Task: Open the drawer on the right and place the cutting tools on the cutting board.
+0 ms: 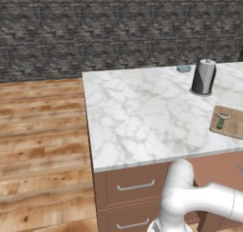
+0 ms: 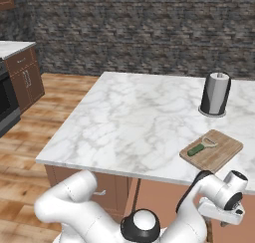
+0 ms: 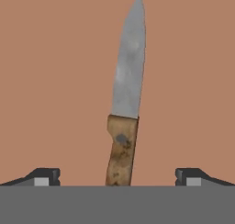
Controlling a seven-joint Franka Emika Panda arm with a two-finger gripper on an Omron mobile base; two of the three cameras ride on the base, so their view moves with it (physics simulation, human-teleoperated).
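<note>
Knife (image 3: 125, 113) between spread pincer (image 3: 117, 176) tips

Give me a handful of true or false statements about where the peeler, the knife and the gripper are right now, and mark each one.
1. The peeler lies on the cutting board. True.
2. The gripper is shut on the knife. False: its fingers stand wide apart, either side of the knife's handle.
3. The knife lies on a plain brown surface. True.
4. The grey cylinder stands on the cutting board. False: it stands on the marble countertop, behind the board.
5. The knife has a green handle. False: its handle is tan wood; the peeler's is green.
</note>
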